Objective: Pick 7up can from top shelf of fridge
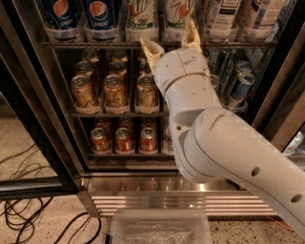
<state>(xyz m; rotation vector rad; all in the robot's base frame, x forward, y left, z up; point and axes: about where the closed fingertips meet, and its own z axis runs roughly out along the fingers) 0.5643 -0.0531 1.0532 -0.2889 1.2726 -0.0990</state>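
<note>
Tan fingers (151,51) of the gripper (171,45) are spread wide and hold nothing, their tips reaching the front edge of the top shelf (86,44) at about 12 o'clock in the view. The white arm (224,147) behind them runs down to 4 o'clock and hides much of the fridge's right half. The 7up can (177,14) stands upright in a clear cup on that shelf, just above the gap between the fingertips and nearer the right-hand one; whether either finger touches it cannot be told. At its 9 o'clock stands a similar pale can (141,16), then two blue Pepsi cans (81,12); at its 3 o'clock are white cans (240,14). One rack down, gold cans (116,90) sit in rows at the gripper's 8 o'clock, and blue-and-silver cans (243,86) lean at its 4 o'clock. Lower still are red cans (124,139). The fridge (38,109) has a dark frame and a shiny slatted steel base (143,200). At 6 o'clock lies a clear plastic tub (159,228), with black cables (19,219) on the floor at 8 o'clock.
</note>
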